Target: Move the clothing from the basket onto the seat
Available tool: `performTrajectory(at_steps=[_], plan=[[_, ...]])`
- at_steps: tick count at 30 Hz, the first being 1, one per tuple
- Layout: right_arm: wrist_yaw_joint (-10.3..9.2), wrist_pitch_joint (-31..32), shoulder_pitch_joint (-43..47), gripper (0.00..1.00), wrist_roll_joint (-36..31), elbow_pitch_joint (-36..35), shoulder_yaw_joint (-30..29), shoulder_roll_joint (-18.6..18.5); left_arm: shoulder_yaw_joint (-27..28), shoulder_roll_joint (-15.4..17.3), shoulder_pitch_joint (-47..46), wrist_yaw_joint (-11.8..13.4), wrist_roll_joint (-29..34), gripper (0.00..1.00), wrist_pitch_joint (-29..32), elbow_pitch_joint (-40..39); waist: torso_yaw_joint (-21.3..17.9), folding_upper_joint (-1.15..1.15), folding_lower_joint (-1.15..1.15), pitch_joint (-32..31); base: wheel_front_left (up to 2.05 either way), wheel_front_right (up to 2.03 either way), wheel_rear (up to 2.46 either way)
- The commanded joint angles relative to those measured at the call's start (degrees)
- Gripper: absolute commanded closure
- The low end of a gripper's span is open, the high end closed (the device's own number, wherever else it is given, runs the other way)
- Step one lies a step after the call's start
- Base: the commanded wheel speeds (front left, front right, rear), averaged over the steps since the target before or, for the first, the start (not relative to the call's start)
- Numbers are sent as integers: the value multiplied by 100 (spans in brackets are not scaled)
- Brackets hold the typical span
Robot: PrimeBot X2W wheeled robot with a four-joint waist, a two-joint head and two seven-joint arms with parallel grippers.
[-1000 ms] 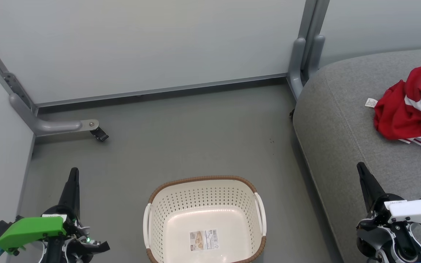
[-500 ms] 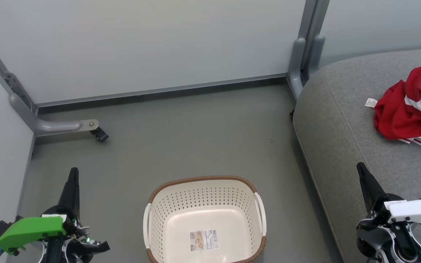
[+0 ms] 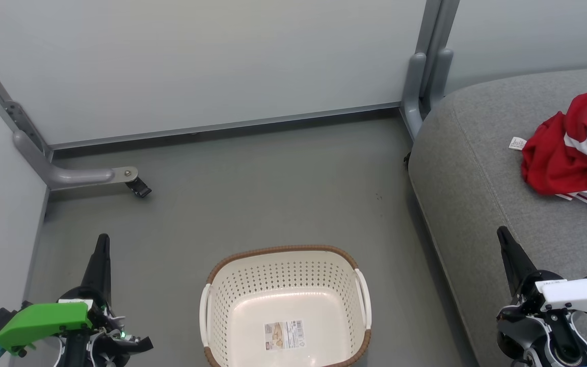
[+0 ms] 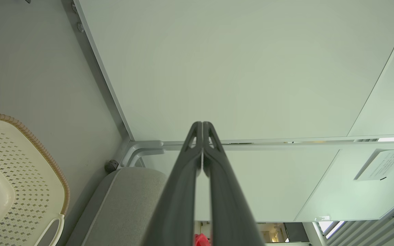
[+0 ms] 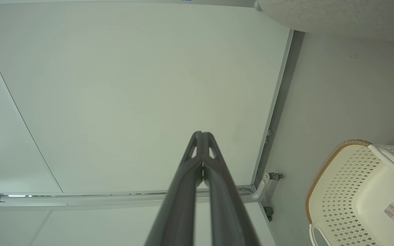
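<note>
The grey seat (image 3: 477,168) rises to the right of the basket (image 3: 283,251), with a strip of floor between the two, and the basket is where the load belongs. The basket stands on the floor between our two arms, and its bottom is bare but for the paper label (image 3: 284,334). The clothing (image 3: 563,163), a red heap with white panels and striped trim, lies on the seat well to the right of the basket and farther from us than it, with its small white tag (image 3: 517,143) on the side facing the basket. Our left gripper (image 3: 103,238) hangs to the left of the basket and our right gripper (image 3: 501,233) to its right, over the seat's near edge. Each has its fingers pressed together on nothing. We judge the carrying still to be done, so the step in hand is to pick up the clothing. We should bring the right gripper to the heap, close it on the cloth, and carry it over the basket's rim so that nothing slides to the floor.
</note>
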Motion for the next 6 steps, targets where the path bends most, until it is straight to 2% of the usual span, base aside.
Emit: performTrajectory(at_steps=[1, 6], plan=[[-2, 10, -57, 100, -30, 17, -22, -9, 25, 6, -78, -25, 30, 100, 29, 3, 0, 0, 0, 0, 0, 0, 0], [-2, 18, -57, 100, -39, 17, -29, -5, 28, 4, -78, -25, 35, 100, 33, 3, 0, 0, 0, 0, 0, 0, 0]])
